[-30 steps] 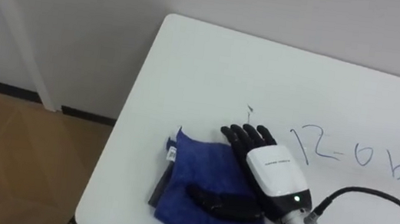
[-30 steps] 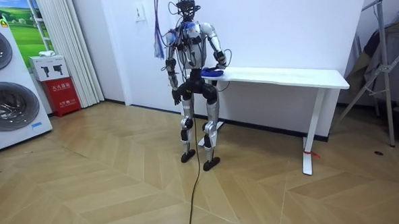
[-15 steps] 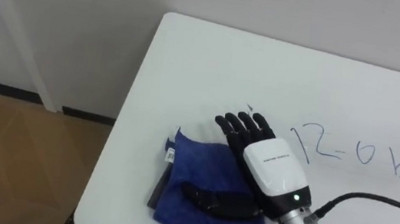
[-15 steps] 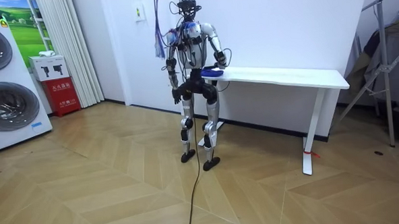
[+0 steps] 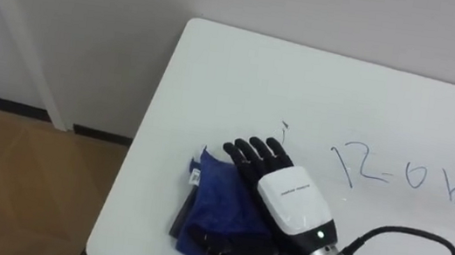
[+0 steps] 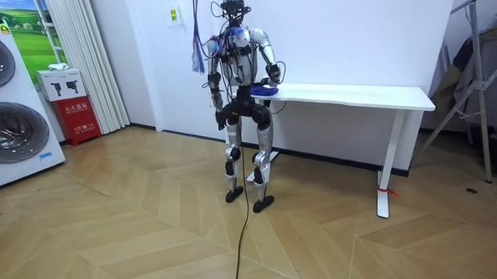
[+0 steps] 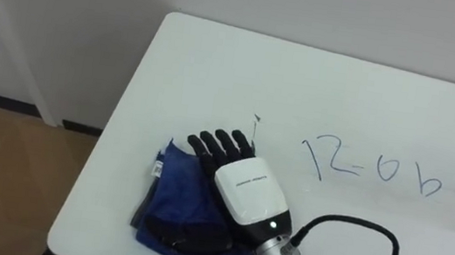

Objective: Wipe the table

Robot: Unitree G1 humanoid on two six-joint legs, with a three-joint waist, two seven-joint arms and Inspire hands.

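A blue cloth (image 5: 211,198) lies folded on the white table (image 5: 242,85), near its front left corner. My right hand (image 5: 286,201) rests flat on top of the cloth, open, with straight fingers pointing away from me and the thumb spread out low over the cloth's near part. In the right eye view the same hand (image 7: 246,190) covers the right half of the cloth (image 7: 173,193). In the room view I stand at the table's end (image 6: 314,91) on the room view's left, right arm stretched onto it, left hand (image 6: 220,117) hanging by my hip.
Dark marker writing (image 5: 406,173) runs across the table to the right of the hand, with a small stray mark (image 5: 283,126) just past the fingertips. The table's left edge and front edge lie close to the cloth. Washing machines (image 6: 8,108) stand at the room view's left.
My right hand has slid to the left and a little nearer across the cloth, its fingers still reaching past the cloth's far edge. The cloth has stayed about where it was.
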